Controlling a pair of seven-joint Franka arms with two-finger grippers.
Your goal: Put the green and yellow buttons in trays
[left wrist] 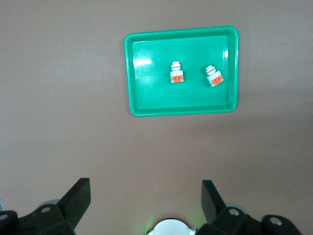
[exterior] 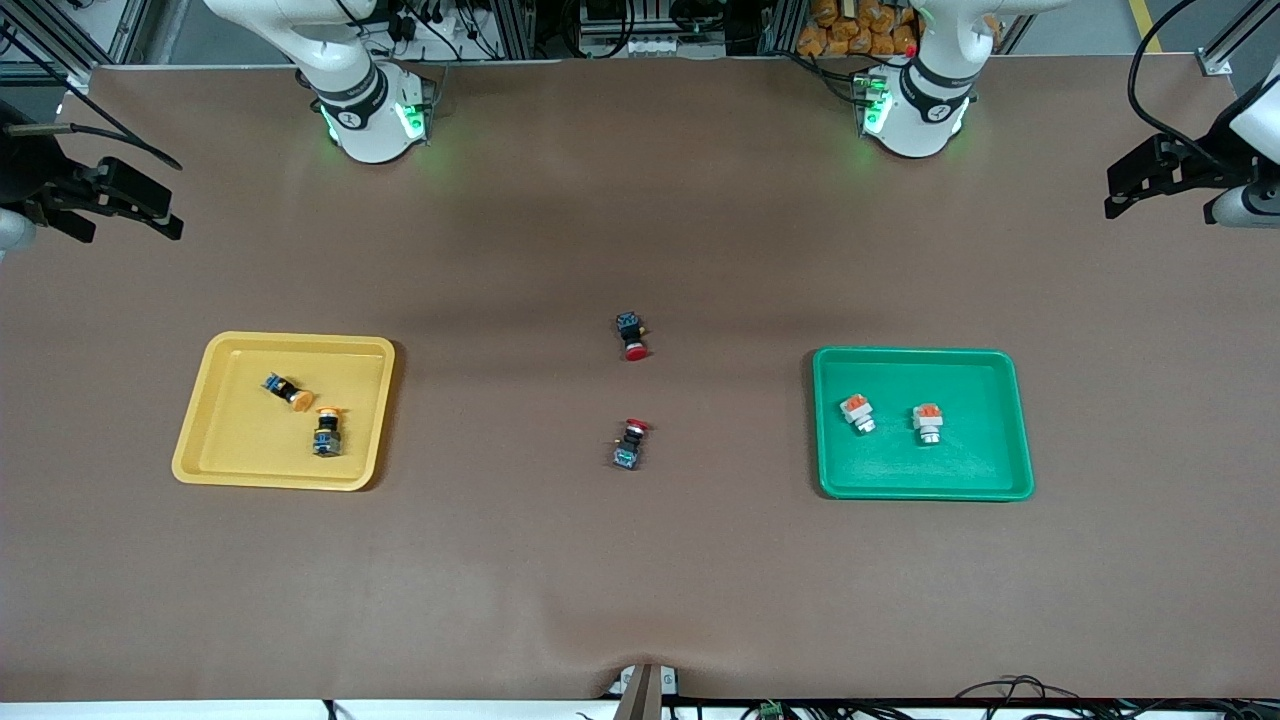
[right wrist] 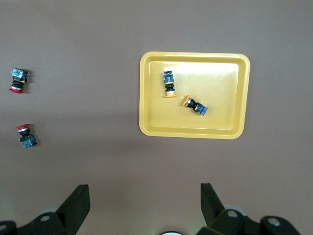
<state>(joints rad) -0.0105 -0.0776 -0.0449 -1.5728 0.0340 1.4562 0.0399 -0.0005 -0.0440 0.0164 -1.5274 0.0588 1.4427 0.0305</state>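
On the brown desk (exterior: 640,560), trayed green and yellow buttons (exterior: 857,411) look light, rigid, probably slick-capped, best pinched across their bodies; the left tool (left wrist: 145,200) and right tool (right wrist: 145,200) hang released.

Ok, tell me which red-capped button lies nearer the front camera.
The red-capped button with its cap pointing toward the robots; the other red-capped button lies farther, cap toward the camera.

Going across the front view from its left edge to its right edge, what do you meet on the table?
Yellow tray with two yellow-capped buttons in it → the two red-capped buttons on the bare mat in the middle → green tray with two green buttons in it.
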